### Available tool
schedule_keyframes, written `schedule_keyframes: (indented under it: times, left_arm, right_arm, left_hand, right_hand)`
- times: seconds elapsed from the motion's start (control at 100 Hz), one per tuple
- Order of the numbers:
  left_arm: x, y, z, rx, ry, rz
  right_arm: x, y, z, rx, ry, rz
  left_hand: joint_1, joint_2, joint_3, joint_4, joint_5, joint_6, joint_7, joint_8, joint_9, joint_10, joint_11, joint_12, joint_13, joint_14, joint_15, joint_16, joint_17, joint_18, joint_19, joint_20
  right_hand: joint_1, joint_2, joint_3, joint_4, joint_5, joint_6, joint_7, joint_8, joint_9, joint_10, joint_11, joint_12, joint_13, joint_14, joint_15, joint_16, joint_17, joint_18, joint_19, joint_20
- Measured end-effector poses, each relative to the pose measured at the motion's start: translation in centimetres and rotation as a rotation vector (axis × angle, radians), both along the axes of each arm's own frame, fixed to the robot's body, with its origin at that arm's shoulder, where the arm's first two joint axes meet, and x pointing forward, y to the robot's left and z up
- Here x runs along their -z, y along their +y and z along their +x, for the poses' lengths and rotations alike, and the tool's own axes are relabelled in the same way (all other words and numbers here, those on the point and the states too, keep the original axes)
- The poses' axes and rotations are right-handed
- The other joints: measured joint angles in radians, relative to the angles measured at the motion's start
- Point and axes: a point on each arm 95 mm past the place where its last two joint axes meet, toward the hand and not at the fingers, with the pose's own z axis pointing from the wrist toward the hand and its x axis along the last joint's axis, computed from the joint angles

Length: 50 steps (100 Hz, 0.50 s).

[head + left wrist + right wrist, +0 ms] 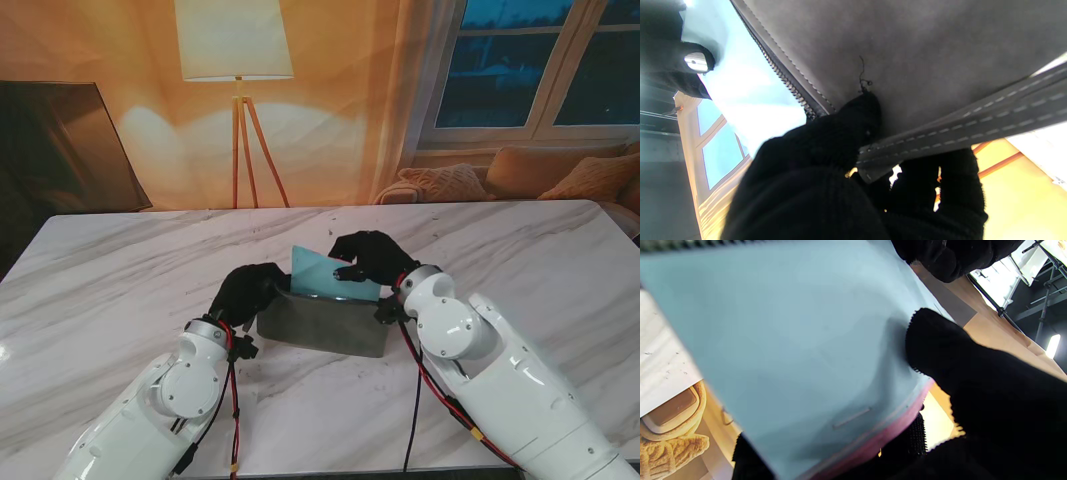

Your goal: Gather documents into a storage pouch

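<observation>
White marble-veined table top [120,290], warm-lit room behind with a floor lamp [237,60] and a window. A grey felt-like storage pouch with a zipped mouth [325,325] stands upright at the table's middle, between the two arms.

Left hand [247,290], black-gloved, is clamped on the pouch's left end; the left wrist view shows fingers [860,116] pressed to the grey wall [907,50] with a stitched strap [973,130] running across them, zipper teeth [783,76] alongside.

Right hand [368,258] pinches a pale blue thin document sheet [325,275], thumb [940,346] on its face [790,340]. Sheet sits partly inside the mouth, upper part projecting, slightly tilted. A pink edge shows at the sheet's near rim in the right wrist view; whether a second sheet, cannot tell.

Handling judgement: document light, thin, flexible, likely to buckle if pushed from far up. Best held at its upper edge and fed straight down. Pouch soft-walled; mouth likely collapses unless the left hand holds it spread. Surface of the sheet looks smooth, so slip under the pinch is possible.
</observation>
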Motion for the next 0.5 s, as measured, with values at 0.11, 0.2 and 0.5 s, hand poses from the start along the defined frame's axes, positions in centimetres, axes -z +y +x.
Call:
schedule_keyframes:
  times: [0.11,0.2,0.5]
  left_arm:
    - [-0.01,-0.01,0.06,-0.004,0.002,0.006]
    - [-0.04,-0.02,0.10,-0.006,0.003,0.010]
    - [-0.05,0.04,0.16,-0.010,0.003,0.026]
  right_arm:
    - [-0.06,0.08,-0.02,0.008,-0.011,0.009]
    - [-0.09,0.09,-0.04,0.005,-0.021,-0.003]
    - [-0.34,-0.19,-0.32,0.002,-0.083,-0.051]
  left_hand:
    - [0.000,0.000,0.000,0.000,0.000,0.001,0.000,0.000,0.000,0.000,0.000,0.000,0.000,0.000,0.000,0.000,0.000,0.000,0.000,0.000]
    - [0.000,0.000,0.000,0.000,0.001,0.001,0.000,-0.002,0.000,0.000,0.000,0.000,0.000,0.000,0.000,0.000,0.000,0.000,0.000,0.000]
    - [0.000,0.000,0.000,0.000,0.001,0.003,0.000,-0.042,0.011,0.000,-0.001,0.000,0.000,0.000,0.022,-0.001,0.000,0.000,0.000,0.012]
  right_hand:
    - [0.027,-0.013,-0.001,-0.003,0.042,0.002,0.021,-0.035,0.035,0.003,-0.006,-0.001,0.070,-0.011,0.049,-0.019,0.067,-0.010,0.043,-0.022]
    - [0.035,0.011,-0.002,-0.006,0.065,0.009,0.034,-0.066,0.053,0.010,-0.003,-0.005,0.111,-0.029,0.091,-0.059,0.117,-0.010,0.075,-0.063]
    - [0.056,0.022,-0.003,-0.009,0.089,0.042,0.037,-0.079,0.076,0.021,0.012,-0.013,0.172,-0.038,0.140,-0.072,0.194,-0.019,0.109,-0.097]
